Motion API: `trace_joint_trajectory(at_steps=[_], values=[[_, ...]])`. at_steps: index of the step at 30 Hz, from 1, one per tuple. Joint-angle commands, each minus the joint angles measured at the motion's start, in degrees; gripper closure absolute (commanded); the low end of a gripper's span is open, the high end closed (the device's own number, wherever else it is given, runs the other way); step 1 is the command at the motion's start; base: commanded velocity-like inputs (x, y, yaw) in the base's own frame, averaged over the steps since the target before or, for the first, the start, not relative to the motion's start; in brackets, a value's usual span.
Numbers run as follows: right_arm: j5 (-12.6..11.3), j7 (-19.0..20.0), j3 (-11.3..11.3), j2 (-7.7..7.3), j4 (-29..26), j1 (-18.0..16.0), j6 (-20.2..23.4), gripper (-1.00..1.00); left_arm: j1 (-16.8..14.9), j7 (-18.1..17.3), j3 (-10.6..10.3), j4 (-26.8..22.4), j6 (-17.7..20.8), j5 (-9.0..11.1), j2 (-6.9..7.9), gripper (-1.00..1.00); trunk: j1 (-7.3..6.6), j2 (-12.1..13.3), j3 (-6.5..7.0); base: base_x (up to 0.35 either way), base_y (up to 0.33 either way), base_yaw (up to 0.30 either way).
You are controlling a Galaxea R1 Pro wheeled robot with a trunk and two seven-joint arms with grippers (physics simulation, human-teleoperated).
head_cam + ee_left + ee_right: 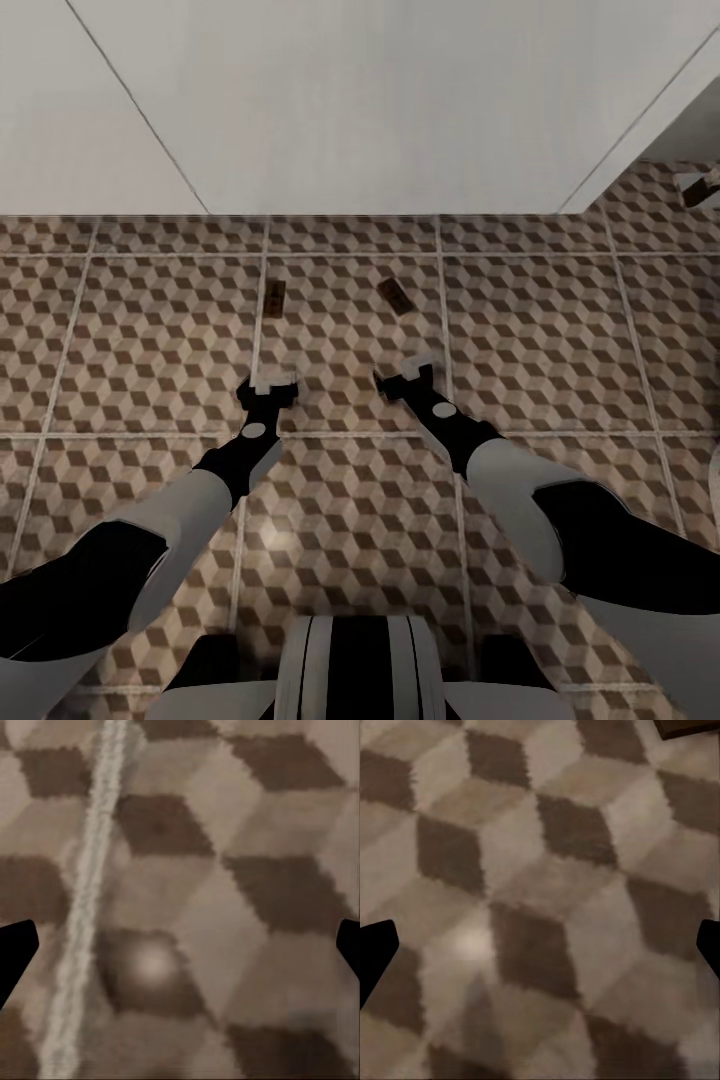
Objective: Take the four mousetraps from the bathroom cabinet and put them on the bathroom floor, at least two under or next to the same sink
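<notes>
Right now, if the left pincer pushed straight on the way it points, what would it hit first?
Most likely bare bathroom floor. The left pincer is open and empty, and its wrist view looks onto cube-pattern tile and a grout line, with nothing between. The nearer mousetrap lies ahead on the tiles, probably off that line; depth is unclear.

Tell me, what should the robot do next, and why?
Probably lift both arms away. Two mousetraps lie on the tiled floor by the white sink front, and the left claw and right claw look open and empty.
</notes>
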Motion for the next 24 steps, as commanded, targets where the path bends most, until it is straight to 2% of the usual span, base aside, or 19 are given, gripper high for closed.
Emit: trace_joint_trajectory(at_steps=[1,24], values=[[0.1,-0.1,0.2,0.00,0.1,0.0,-0.1,-1.00,0.0,0.3,-0.5,0.1,-0.2,0.6,0.02,-1.00,-0.04,0.0,-0.02,-0.289,0.000,0.000],[0.1,-0.1,0.2,0.00,0.1,0.0,-0.2,-1.00,0.3,0.3,-0.5,0.0,-0.2,0.6,-0.04,-1.00,-0.04,0.0,-0.02,-0.311,0.000,0.000]])
